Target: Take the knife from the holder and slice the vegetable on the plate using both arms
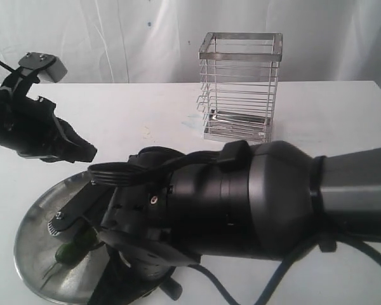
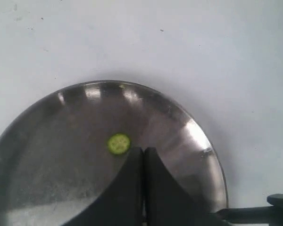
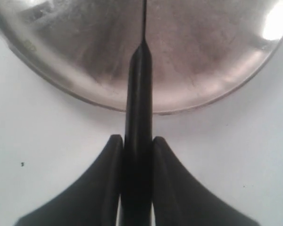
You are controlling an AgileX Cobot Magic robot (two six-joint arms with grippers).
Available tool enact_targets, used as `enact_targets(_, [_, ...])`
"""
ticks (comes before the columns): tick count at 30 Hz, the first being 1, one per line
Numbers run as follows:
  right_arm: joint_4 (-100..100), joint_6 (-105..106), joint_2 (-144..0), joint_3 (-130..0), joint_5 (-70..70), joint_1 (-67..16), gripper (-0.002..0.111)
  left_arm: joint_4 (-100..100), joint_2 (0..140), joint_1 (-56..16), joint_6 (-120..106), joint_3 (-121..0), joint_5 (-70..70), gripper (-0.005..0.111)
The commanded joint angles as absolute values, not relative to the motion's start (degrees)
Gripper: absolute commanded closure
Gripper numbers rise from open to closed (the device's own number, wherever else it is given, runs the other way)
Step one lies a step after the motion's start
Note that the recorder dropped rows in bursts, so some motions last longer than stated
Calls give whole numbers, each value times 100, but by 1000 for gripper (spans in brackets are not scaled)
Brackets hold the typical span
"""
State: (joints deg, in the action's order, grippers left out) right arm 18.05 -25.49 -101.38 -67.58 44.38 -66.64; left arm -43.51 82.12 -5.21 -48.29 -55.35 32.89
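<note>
The plate (image 1: 26,249) lies at the near left of the table. On it rests the dark green vegetable (image 1: 76,246), partly hidden by my right arm (image 1: 241,197), which reaches across it. My right gripper (image 3: 137,141) is shut on the black handle of the knife (image 3: 139,84). The thin blade points edge-on over the plate (image 3: 203,70). My left gripper (image 2: 143,153) is shut and empty, hovering over the plate (image 2: 61,155) beside one round pale green slice (image 2: 119,143). In the exterior view the left gripper (image 1: 86,152) hangs above the plate's far rim. The wire holder (image 1: 240,86) stands empty.
The holder stands at the back centre of the white table (image 1: 330,121), in front of a white curtain (image 1: 114,38). The right arm's cables (image 1: 286,273) trail across the near edge. A black part (image 2: 273,207) pokes in beside the plate in the left wrist view.
</note>
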Motion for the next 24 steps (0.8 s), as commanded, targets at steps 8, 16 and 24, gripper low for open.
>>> enact_targets(8, [1507, -2851, -10282, -6779, 4213, -6760, 108, -4081, 7863, -530, -4334, -4840, 2932, 107])
enact_targets(16, [1639, -2861, -10490, -6789, 4019, -6747, 108, -4106, 7863, -530, -4334, -4840, 2943, 107])
enact_targets(24, [1936, -2999, -10490, -6789, 4008, -6735, 108, -4104, 7863, -530, -4334, -4840, 2954, 107])
